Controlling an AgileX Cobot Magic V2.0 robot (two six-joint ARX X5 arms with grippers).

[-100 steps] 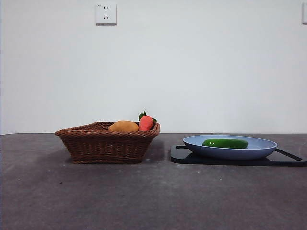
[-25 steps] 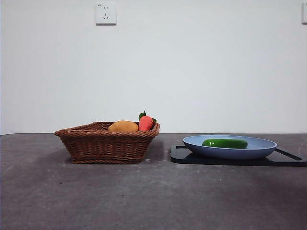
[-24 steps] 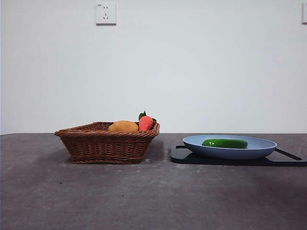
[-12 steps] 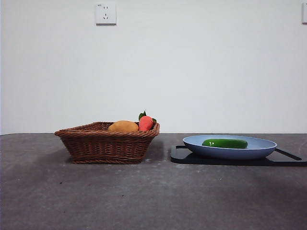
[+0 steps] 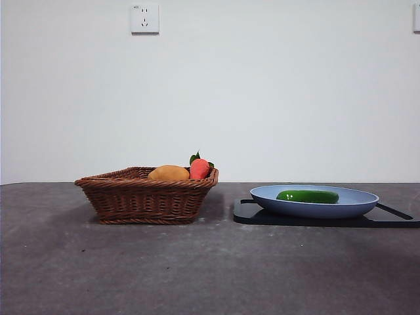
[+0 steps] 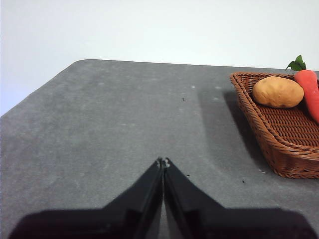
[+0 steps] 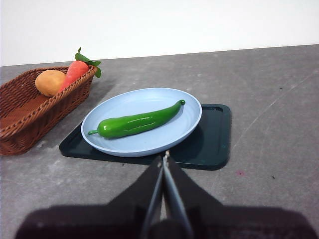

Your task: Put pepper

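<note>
The glossy green pepper (image 5: 308, 195) (image 7: 135, 121) lies lengthwise in the blue plate (image 5: 363, 203) (image 7: 154, 145), which rests on a dark tray (image 5: 249, 214) (image 7: 214, 134). My right gripper (image 7: 164, 158) is shut and empty, hanging back from the plate's near rim. My left gripper (image 6: 162, 162) is shut too, over bare table well to the side of the wicker basket (image 6: 279, 144) (image 5: 144, 197). Neither arm shows in the front view.
The basket (image 7: 30, 114) holds a yellow-orange fruit (image 5: 168, 173) (image 6: 277, 91) and a red-orange carrot-like item with green leaves (image 5: 199, 168) (image 6: 310, 89) (image 7: 75, 72). It stands just left of the tray. A white wall runs behind the grey table.
</note>
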